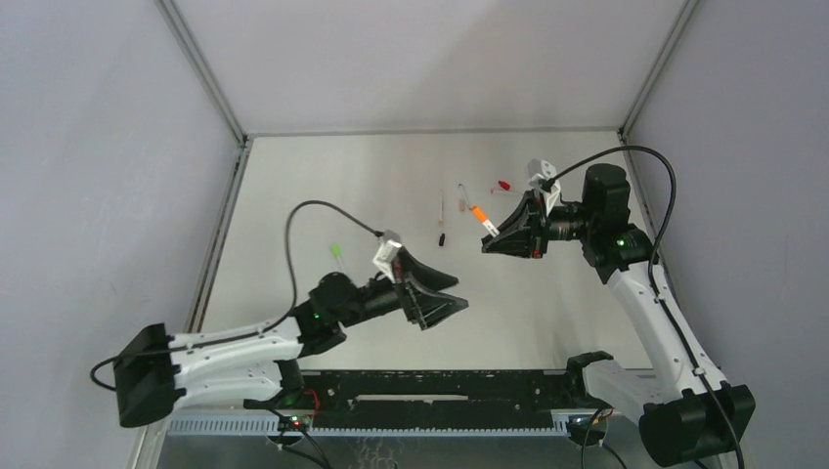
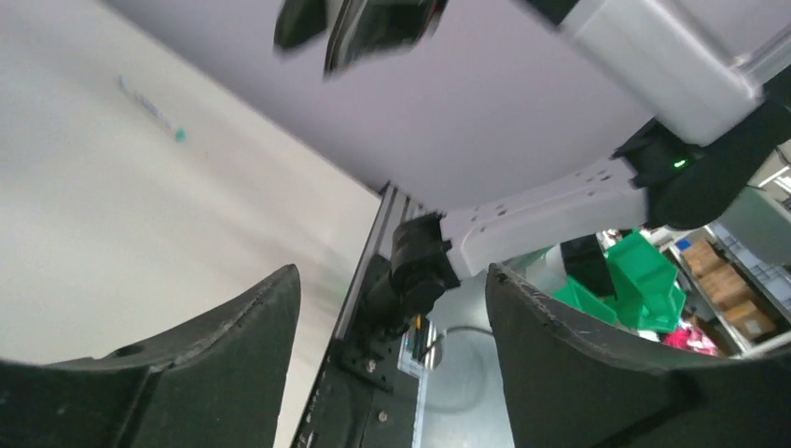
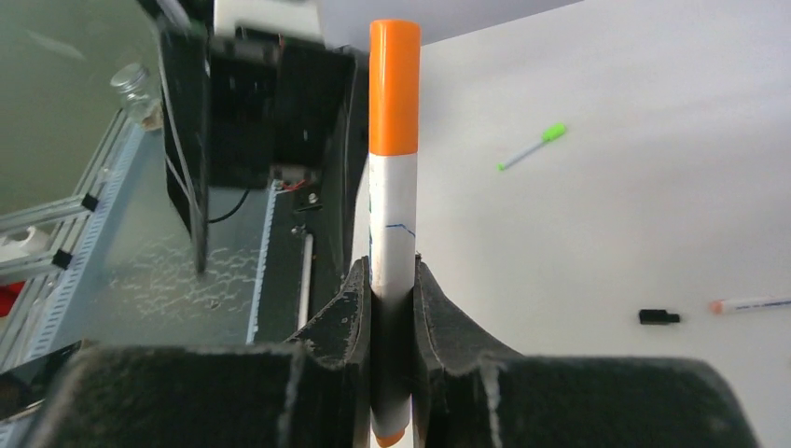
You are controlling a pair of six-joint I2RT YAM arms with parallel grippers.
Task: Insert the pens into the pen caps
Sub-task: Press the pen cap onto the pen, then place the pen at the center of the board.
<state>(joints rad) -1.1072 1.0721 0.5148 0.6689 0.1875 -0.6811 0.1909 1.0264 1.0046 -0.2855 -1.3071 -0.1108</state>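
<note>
Orange pen (image 3: 392, 205) pinched low on the barrel in right gripper (image 3: 392, 280), above table (image 1: 323, 186). Appears capped: orange cap (image 3: 394, 84) on the far end, seating depth not discernible. Left gripper (image 2: 392, 280) spread, empty, off the surface. Green pen (image 3: 532, 149), black cap (image 3: 659, 316) and third pen (image 3: 751, 303) lying apart on the table. Recommended: confirm cap fully home before release; push along the barrel axis only, never sideways; keep the pinch firm to prevent slip through the pads.
</note>
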